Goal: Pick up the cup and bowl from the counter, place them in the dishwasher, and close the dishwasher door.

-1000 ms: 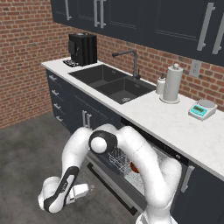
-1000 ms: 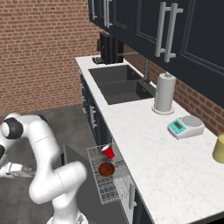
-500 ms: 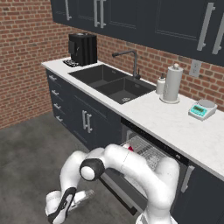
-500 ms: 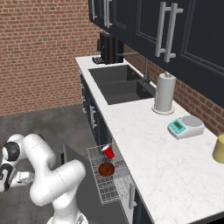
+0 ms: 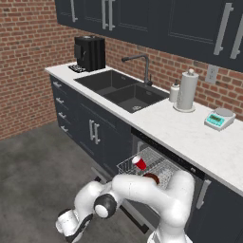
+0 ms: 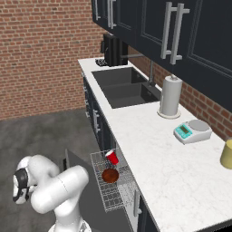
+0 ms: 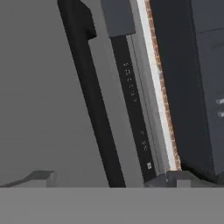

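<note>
The red cup (image 5: 139, 163) (image 6: 112, 157) and the reddish-brown bowl (image 6: 110, 175) (image 5: 152, 178) rest in the white wire rack (image 6: 114, 195), which is pulled out of the dishwasher (image 5: 167, 159) under the white counter (image 5: 190, 135). The dishwasher door (image 6: 76, 162) hangs open, lowered toward the floor. My arm bends down low in front of it, with the gripper (image 5: 67, 229) (image 6: 19, 192) close to the floor. In the hand view the gripper (image 7: 111, 179) is open with nothing between its tips, and it looks up along the door's dark edge (image 7: 89, 105).
A dark double sink (image 5: 121, 90) with a faucet (image 5: 142, 66) is set in the counter. A coffee machine (image 5: 89, 53) stands at the far end. A paper towel roll (image 5: 186, 91) and a small scale (image 5: 220, 118) stand near the dishwasher. A yellow tumbler (image 6: 227, 153) stands at the right edge.
My arm has folded further down, and the hand has sunk toward the floor in front of the open door. The cup and bowl have stayed in the rack.
</note>
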